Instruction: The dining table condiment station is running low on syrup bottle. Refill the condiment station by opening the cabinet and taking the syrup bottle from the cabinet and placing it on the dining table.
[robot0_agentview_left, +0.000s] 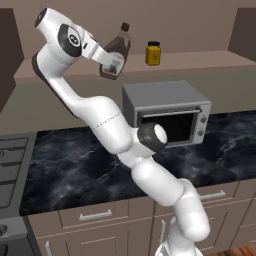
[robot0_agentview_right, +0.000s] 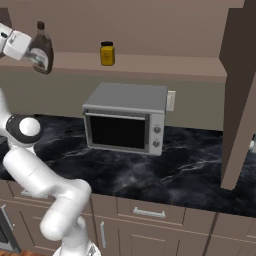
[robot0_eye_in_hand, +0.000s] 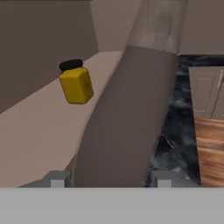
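bottle tilted in the grip at the shelf edge, table somewhere off behind

the gripper is clamping the lower body of the syrup bottle, one jaw on each side, at about the label. in the hand view the bottle is running up between the two fingertips as a broad brown column, so its long axis is lying across the line the hand is looking. in the left base view the bottle is leaning, neck up and away from the hand, base low and just in front of the shelf edge; whether the base is touching the shelf i cannot tell. in the right base view it is sitting at the far left, well apart from the yellow jar standing further along the shelf. below are the microwave and the dark counter. judging from this, the bottle is out of the cabinet and the carry to the dining table is what is left. the coming move is turning on drawing the bottle back toward the arm, clear of the shelf lip, with the tilt kept in check.
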